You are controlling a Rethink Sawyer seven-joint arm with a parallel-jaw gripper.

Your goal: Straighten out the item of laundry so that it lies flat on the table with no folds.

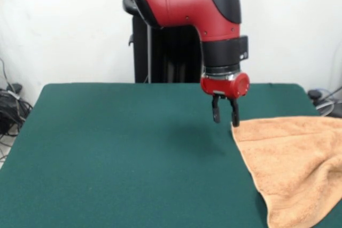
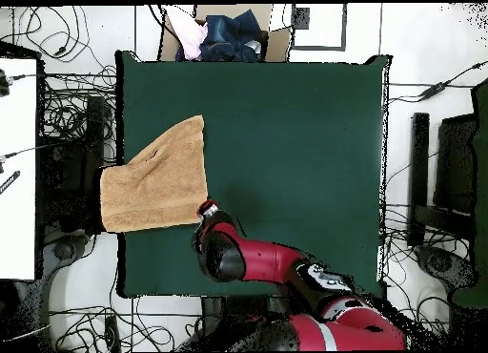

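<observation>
The tan terry towel [image 1: 294, 164] lies at the right side of the dark green table [image 1: 123, 153] and runs off the picture's right edge. Its surface has soft wrinkles, and its lower part narrows to a point. In the overhead view the towel [image 2: 157, 182] sits at the table's [image 2: 286, 158] left edge and overhangs it a little. My gripper [image 1: 225, 116] hangs just above the towel's far left corner, fingers apart and pointing down, with nothing between them. It also shows in the overhead view [image 2: 206, 209] at the towel's lower right corner.
The black pedestal [image 1: 160, 52] stands behind the table's far edge. A box of clothes [image 2: 224, 34] sits beyond the table's top edge in the overhead view. Cables [image 2: 67, 82] and a white surface [image 2: 17, 168] lie to the left.
</observation>
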